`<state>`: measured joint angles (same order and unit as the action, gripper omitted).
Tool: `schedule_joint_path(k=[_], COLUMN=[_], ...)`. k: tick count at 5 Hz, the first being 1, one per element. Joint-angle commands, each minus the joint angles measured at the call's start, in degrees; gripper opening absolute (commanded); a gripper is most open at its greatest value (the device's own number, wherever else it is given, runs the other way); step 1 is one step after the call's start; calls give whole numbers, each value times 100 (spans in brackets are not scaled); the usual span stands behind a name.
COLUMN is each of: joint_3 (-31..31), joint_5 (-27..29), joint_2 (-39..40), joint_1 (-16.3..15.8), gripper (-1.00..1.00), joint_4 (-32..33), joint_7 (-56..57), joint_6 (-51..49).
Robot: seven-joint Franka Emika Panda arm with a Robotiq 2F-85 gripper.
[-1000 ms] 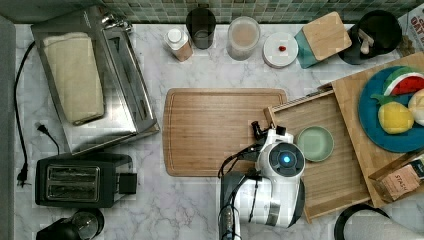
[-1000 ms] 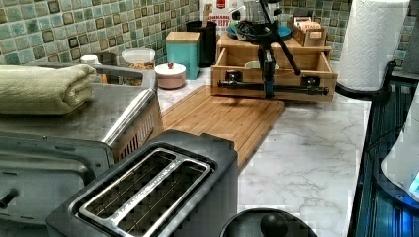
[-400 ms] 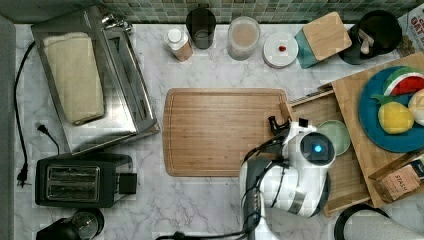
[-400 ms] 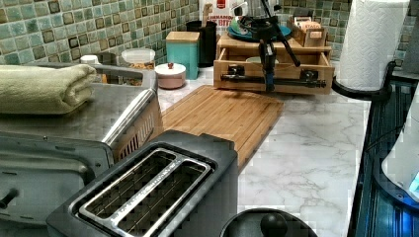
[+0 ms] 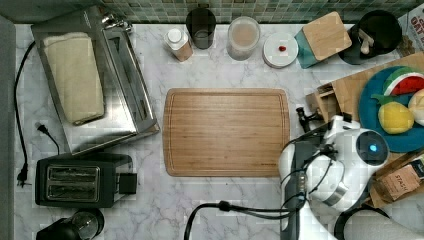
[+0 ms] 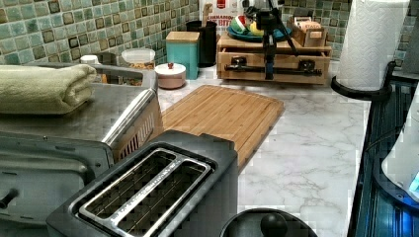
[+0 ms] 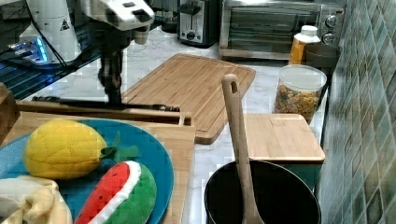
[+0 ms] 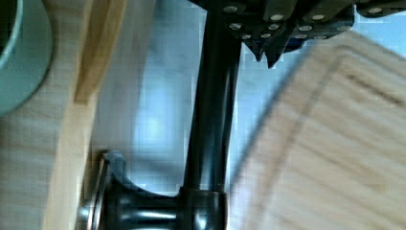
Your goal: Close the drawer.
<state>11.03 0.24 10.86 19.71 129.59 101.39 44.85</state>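
The drawer [image 6: 274, 60] is a bamboo tray pushed almost fully into the wooden box [image 6: 276, 45] under the blue plate. Its black bar handle [image 6: 291, 71] runs across the front. My gripper [image 6: 269, 73] hangs straight down at the middle of the handle, fingers shut together and pressed against the bar from the cutting board's side. The wrist view has the fingertips [image 8: 266, 51] right beside the handle [image 8: 210, 120], with the drawer's front wall [image 8: 81, 110] and a green bowl [image 8: 14, 52] inside it. In the top view my arm [image 5: 350, 160] covers most of the drawer [image 5: 320, 100].
A grooved cutting board [image 5: 227, 132] lies just in front of the drawer. The blue plate [image 5: 380, 107] of toy fruit sits on the box. Jars, a teal canister [image 5: 320, 37] and a black utensil pot [image 5: 377, 35] line the wall. Toaster oven [image 5: 92, 80] and toaster [image 5: 80, 180] stand on the top view's left.
The drawer has slid into the box, from about half open to almost shut. My arm moved with it toward the top view's right, staying at the handle.
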Motion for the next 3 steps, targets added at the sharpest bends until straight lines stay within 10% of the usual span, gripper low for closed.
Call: schedule_joint_path(k=[1, 3], joint_3=[148, 166], joint_5=[132, -28], joint_2=[441, 300], joint_1=[421, 441], gripper=[-100, -100], joint_4=[-1048, -739], joint_7=[743, 563], joint_6=[1246, 2027])
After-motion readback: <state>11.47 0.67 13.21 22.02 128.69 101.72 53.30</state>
